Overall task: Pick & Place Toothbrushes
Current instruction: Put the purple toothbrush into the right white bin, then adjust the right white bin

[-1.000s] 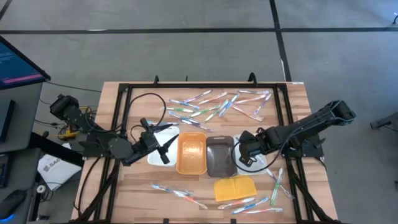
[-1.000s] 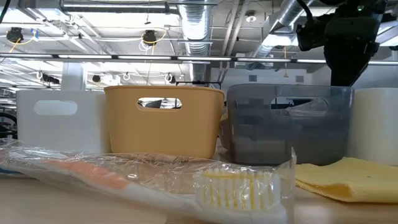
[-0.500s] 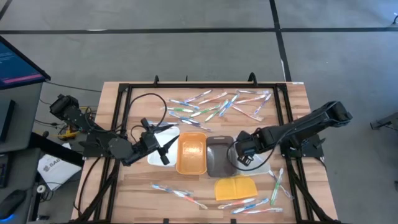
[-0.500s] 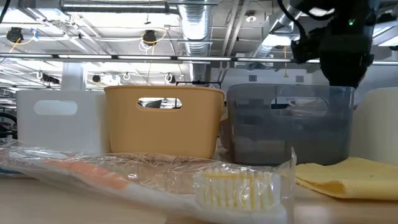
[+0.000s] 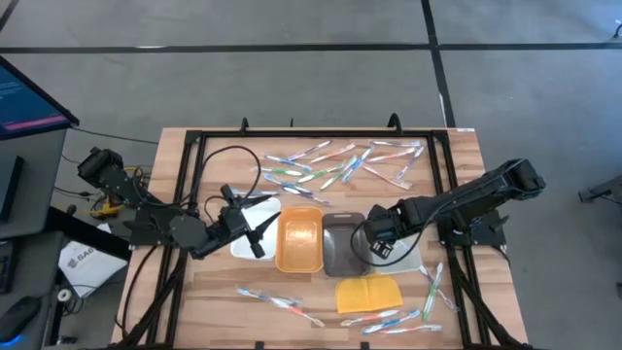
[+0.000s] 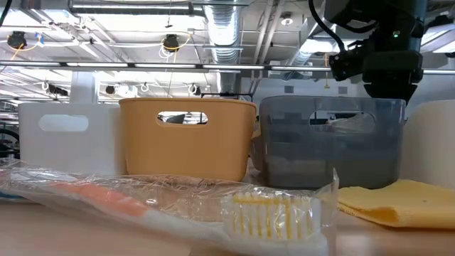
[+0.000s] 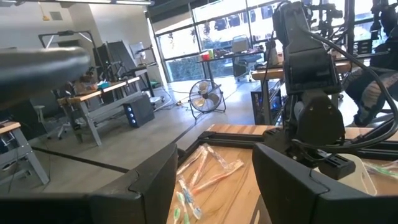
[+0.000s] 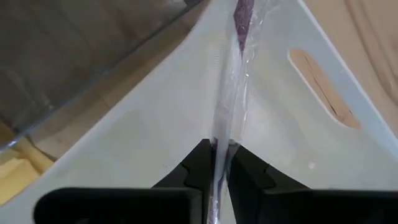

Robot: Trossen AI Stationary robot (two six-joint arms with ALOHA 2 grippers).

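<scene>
One wrapped purple toothbrush [image 8: 231, 99] is pinched between the narrow fingers of the right claw [image 8: 219, 163], its long axis running straight out from the claw over the white tray [image 8: 155, 118] beside the grey tray [image 5: 342, 245], while the left claw [image 5: 255, 231] waits half-spread over another white tray [image 5: 245, 245].

Your right arm stretches in low across the tabletop, its pincer [image 8: 221, 163] pinched nearly shut on a wrapped toothbrush [image 8: 233, 93], while your left arm waits at the left, pincer [image 5: 255, 229] parted.
</scene>
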